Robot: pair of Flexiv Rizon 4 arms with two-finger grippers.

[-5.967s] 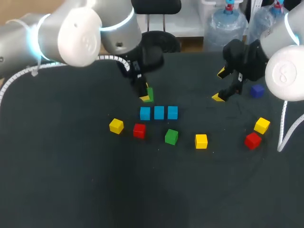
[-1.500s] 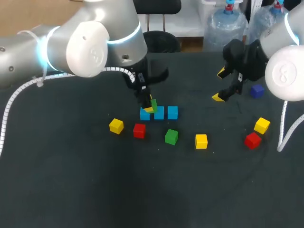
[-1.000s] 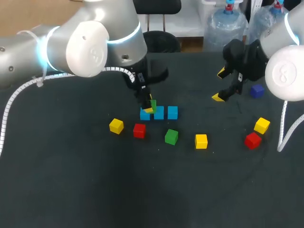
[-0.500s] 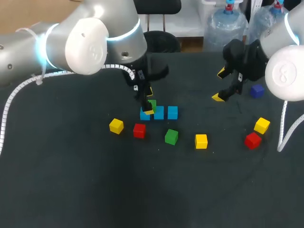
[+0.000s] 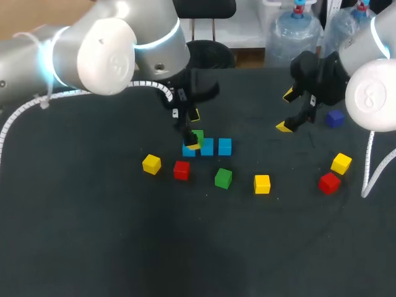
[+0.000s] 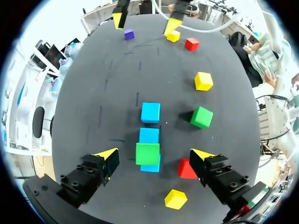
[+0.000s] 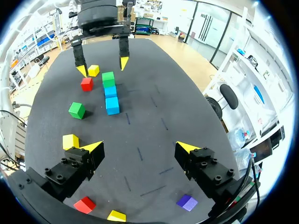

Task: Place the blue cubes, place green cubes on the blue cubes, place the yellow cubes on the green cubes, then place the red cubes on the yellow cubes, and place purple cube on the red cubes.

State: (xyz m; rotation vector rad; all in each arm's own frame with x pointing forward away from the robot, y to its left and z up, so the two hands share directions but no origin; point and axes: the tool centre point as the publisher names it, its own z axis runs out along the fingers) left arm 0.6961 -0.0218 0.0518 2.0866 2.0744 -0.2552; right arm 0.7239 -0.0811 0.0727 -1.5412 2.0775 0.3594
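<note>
Cubes: three blue [image 5: 207, 147], two green [image 5: 223, 178], three yellow [image 5: 262, 184], two red [image 5: 181, 170], one purple [image 5: 335, 118]; all fingers [image 6: 106, 156] [image 7: 187, 148] apart.

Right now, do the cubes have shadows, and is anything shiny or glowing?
Left wrist view: the loose green cube drops a dark shadow on the table, on the side toward the blue cubes. Head view: cube shadows barely show on the dark table, but the left arm has a glowing light-blue ring and a bright shine on its white joint. Right wrist view: the shadows are too faint to tell.
</note>
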